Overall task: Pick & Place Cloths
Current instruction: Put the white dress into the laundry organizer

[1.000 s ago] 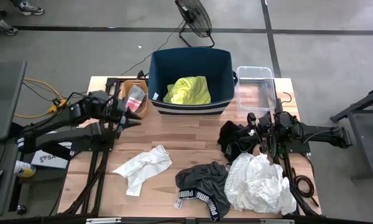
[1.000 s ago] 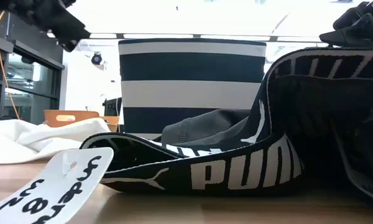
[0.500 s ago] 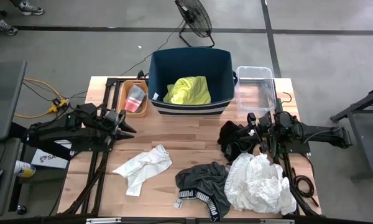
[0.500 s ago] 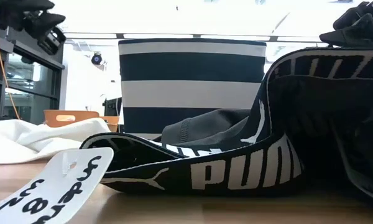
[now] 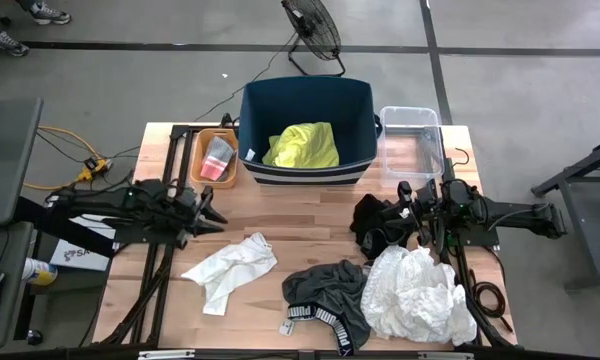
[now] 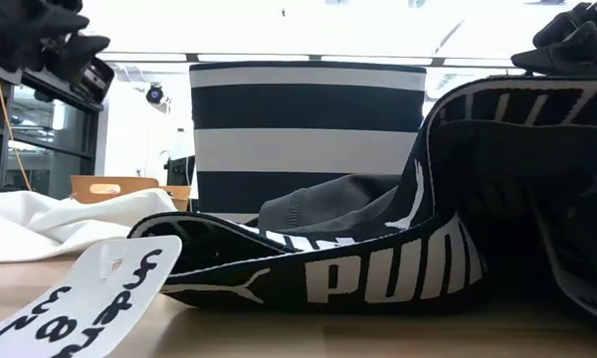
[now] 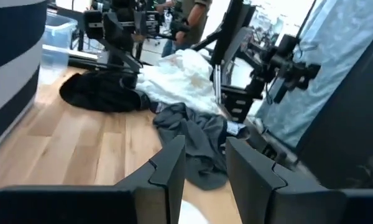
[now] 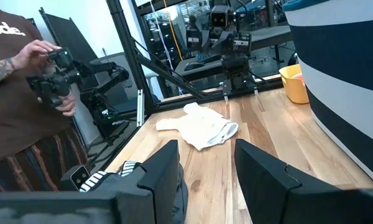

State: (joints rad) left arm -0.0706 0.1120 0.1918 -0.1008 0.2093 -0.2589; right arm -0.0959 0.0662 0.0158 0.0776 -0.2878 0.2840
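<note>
A grey concrete floor (image 5: 100, 90) with a standing fan (image 5: 313, 30) surrounds the pale wooden worktop (image 5: 290, 215), at whose far edge the navy bin (image 5: 305, 105) holds a yellow shirt (image 5: 302, 146) beside an orange tray (image 5: 217, 158). The left gripper (image 5: 208, 205) hovers with fingers slightly parted and empty, a thin white cloth (image 5: 230, 267) just ahead of them. The right gripper (image 5: 410, 212) is likewise parted, seemingly empty above a black garment (image 5: 375, 225), with a large white heap (image 5: 415, 292) and dark grey shorts (image 5: 325, 290) near it.
</note>
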